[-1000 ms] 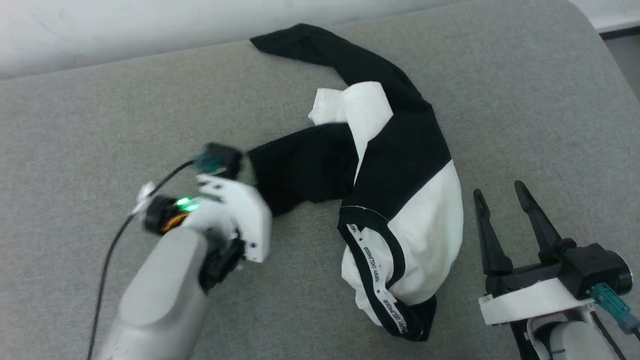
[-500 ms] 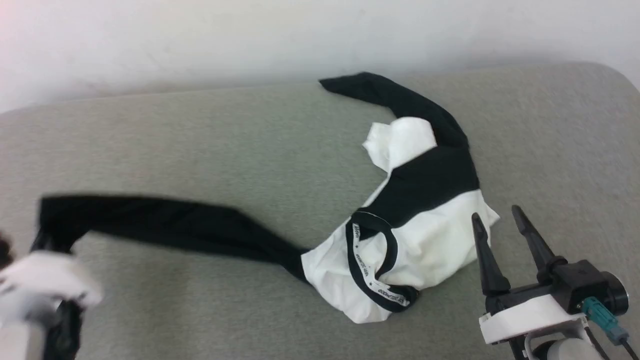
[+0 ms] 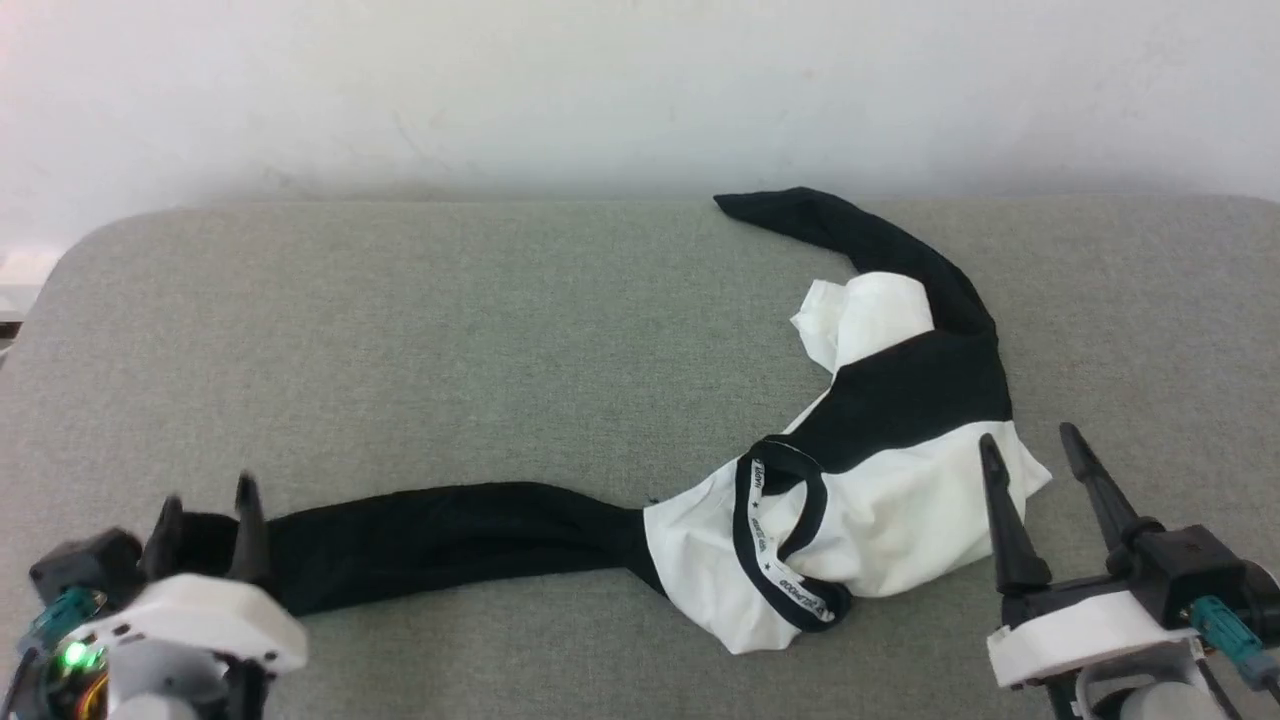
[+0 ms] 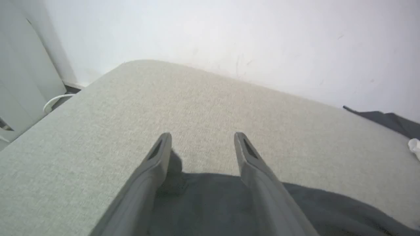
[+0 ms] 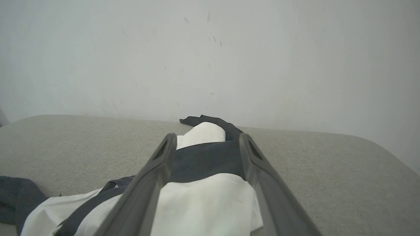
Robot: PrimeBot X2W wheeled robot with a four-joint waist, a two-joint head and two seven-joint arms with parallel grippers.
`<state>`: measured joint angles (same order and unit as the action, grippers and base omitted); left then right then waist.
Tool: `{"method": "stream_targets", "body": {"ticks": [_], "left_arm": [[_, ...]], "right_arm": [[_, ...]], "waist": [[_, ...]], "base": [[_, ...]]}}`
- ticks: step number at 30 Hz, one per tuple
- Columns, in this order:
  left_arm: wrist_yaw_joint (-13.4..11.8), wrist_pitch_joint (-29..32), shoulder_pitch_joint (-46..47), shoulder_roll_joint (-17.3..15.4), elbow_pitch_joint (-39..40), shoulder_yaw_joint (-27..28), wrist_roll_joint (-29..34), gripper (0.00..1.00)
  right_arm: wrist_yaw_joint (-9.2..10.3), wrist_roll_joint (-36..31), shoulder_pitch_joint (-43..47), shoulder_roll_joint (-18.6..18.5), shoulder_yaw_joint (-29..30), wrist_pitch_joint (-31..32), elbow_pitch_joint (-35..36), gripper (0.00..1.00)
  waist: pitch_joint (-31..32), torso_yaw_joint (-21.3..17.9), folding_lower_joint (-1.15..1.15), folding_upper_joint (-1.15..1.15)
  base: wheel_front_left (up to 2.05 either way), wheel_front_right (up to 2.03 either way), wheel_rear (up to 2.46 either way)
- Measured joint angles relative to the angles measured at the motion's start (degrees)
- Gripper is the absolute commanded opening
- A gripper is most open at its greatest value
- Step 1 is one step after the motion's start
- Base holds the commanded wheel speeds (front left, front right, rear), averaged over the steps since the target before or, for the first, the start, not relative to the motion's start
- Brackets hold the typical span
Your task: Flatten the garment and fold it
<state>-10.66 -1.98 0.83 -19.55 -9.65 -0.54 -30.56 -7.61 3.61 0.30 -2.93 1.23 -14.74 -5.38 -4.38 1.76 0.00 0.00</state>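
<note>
The garment (image 3: 880,520) lies crumpled on the grey cushion, its white body and black-trimmed neckline (image 3: 780,540) at the right. One black sleeve (image 3: 430,540) is stretched out to the left; the other sleeve (image 3: 860,240) curves toward the wall. My left gripper (image 3: 205,502) stands open at the cuff end of the stretched sleeve. In the left wrist view the left gripper (image 4: 202,136) has its fingers spread, with the sleeve (image 4: 210,203) lying slack beneath them. My right gripper (image 3: 1030,440) is open just right of the white body. The right gripper (image 5: 207,136) points over the garment (image 5: 203,203).
The grey cushion (image 3: 450,330) is wide, with rounded corners, and backs onto a white wall (image 3: 600,90). Its left edge drops to a floor where a white cable (image 4: 54,101) lies beside a pale grey panel (image 4: 23,75).
The head camera has shifted. My left gripper pulled one black sleeve out to the left, laid it on the cushion and opened. The right gripper stayed open.
</note>
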Motion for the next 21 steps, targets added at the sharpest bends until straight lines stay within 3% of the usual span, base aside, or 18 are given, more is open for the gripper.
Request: {"method": "stream_targets", "body": {"ticks": [3, 6, 16, 21], "left_arm": [[3.44, -6.73, 1.7, 0.48, 1.64, -2.93, 2.53, 1.0], [5.23, -10.74, 2.02, 1.11, 2.68, -6.27, 6.04, 1.0], [8.32, -12.69, 1.88, 7.36, 4.02, -13.8, 12.03, 1.0], [9.68, -12.7, 2.08, 9.54, 3.1, -14.63, 13.19, 1.0]], "right_arm": [[0.01, -0.42, -0.16, -0.05, 1.33, 0.29, -1.07, 1.0], [0.01, -1.18, -1.61, -0.44, 1.33, 6.0, -2.12, 1.0], [0.01, 2.35, -16.0, -13.27, -2.76, 43.91, -8.53, 1.0], [0.01, 4.63, -21.6, -16.59, -4.9, 54.55, -14.38, 1.0]], "waist": [[0.42, 0.97, 0.0, 0.0], [0.6, 2.25, 0.0, 0.0], [-1.24, 8.11, 0.0, 0.0], [-2.72, 11.54, 0.01, 0.0]], "base": [[0.0, 0.0, 0.0], [0.0, 0.0, 0.0], [0.0, 0.0, 0.0], [0.0, 0.0, 0.0]]}}
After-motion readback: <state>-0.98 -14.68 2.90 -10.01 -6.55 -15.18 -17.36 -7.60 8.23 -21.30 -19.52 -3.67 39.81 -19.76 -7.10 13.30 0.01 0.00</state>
